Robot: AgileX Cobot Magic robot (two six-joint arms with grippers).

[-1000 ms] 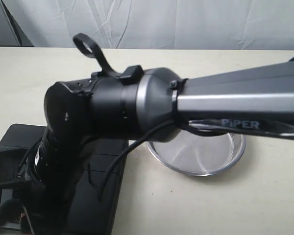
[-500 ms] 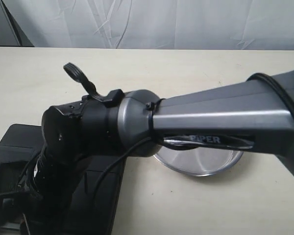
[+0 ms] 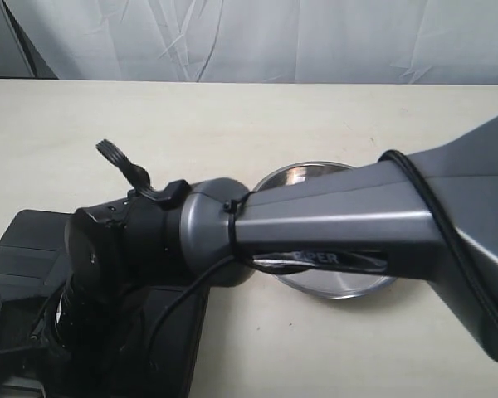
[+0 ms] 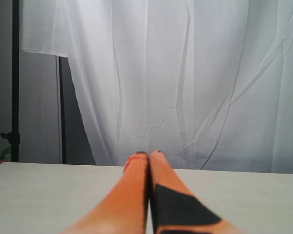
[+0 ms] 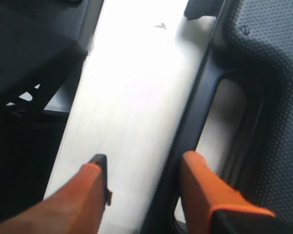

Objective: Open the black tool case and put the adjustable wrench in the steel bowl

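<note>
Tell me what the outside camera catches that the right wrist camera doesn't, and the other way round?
Only the exterior view shows the steel bowl, partly hidden behind the right arm, and the white curtain at the back. Only the right wrist view shows the right gripper, its orange fingers apart over a strip of table, one beside the handle opening of the black tool case. Both show the black tool case and the pale table.

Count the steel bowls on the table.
1: the steel bowl sits right of the black tool case, partly behind the right arm, which may hide more.
</note>
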